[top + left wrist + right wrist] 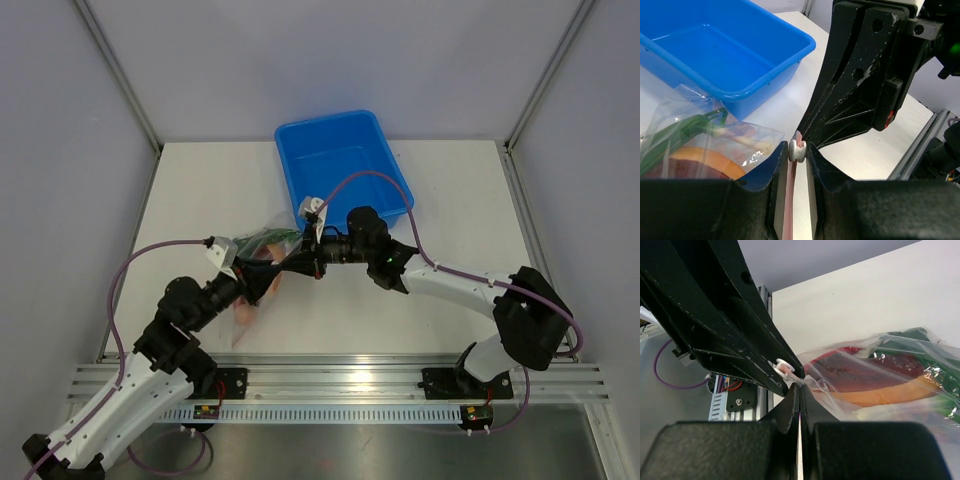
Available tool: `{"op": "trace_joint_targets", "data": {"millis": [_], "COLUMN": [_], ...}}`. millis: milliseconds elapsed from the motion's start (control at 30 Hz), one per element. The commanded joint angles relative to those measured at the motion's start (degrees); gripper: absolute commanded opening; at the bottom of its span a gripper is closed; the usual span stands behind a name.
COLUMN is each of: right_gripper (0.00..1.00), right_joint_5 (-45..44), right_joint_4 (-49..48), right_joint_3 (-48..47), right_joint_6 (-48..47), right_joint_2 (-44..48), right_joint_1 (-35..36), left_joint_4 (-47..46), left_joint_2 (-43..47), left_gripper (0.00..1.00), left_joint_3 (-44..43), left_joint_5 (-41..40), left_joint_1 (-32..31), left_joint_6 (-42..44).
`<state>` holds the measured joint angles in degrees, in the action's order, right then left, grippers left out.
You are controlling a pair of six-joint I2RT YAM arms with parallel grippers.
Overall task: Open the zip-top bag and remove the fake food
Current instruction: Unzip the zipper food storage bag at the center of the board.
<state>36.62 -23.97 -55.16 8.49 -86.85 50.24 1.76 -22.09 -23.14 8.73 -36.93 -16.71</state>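
The clear zip-top bag (268, 243) is held well above the table between the two arms. Fake food shows through it: an orange slice (710, 160), a green onion (680, 130) and a red piece (855, 370). My left gripper (797, 152) has its fingertips pinched on the white zip slider (797, 148), and the pinkish zip strip (789, 200) runs down between its jaws. Directly opposite, my right gripper (800, 387) is shut on the bag's film edge beside the slider (782, 366). In the top view the two grippers, left (262, 282) and right (292, 262), meet tip to tip.
A blue plastic tub (300, 130) stands behind the bag at the back centre of the white table, close to the right arm's wrist. Grey walls enclose the table on three sides. An aluminium rail runs along the near edge.
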Motion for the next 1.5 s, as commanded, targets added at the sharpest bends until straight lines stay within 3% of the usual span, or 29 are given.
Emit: {"op": "trace_joint_targets", "data": {"millis": [0, 500, 633, 667, 800, 1033, 1467], "right_gripper": [0.0, 0.0, 0.0, 0.0, 0.0, 0.0, 0.0], "right_joint_5": [-2.78, -12.45, -11.92, -11.66, -10.35, -8.5, -7.27], "right_joint_4": [-6.61, -11.45, -10.49, -9.96, -7.6, -5.65, -3.9], "right_joint_3": [0.22, 4.7, 4.71, 4.36, 2.95, 1.46, -0.12], "right_joint_6": [3.19, 6.01, 5.22, 4.96, 4.17, 4.17, 4.34], "right_joint_2": [4.23, 8.98, 9.59, 9.51, 8.36, 6.52, 4.94], "right_joint_1": [0.03, 0.03, -0.05, -0.05, -0.05, 0.04, 0.04], "left_joint_4": [-4.48, -4.48, -3.87, -3.87, -3.6, -3.96, -7.12], "left_joint_2": [-0.59, -3.22, -2.53, -2.17, 2.04, 5.65, 2.84], "left_gripper": [0.22, 0.19, 0.26, 0.35, 0.49, 0.5, 0.5], "left_joint_3": [-0.24, -0.95, -1.03, -0.95, -0.07, 0.64, 0.46], "left_joint_5": [3.31, 4.98, 3.57, 2.96, 0.33, -3.36, -6.09], "left_joint_1": [-0.16, -0.16, -0.16, -0.16, -0.16, -0.16, -0.16], "left_joint_6": [0.63, 0.89, 0.71, 0.63, 0.45, 0.62, 2.21]}}
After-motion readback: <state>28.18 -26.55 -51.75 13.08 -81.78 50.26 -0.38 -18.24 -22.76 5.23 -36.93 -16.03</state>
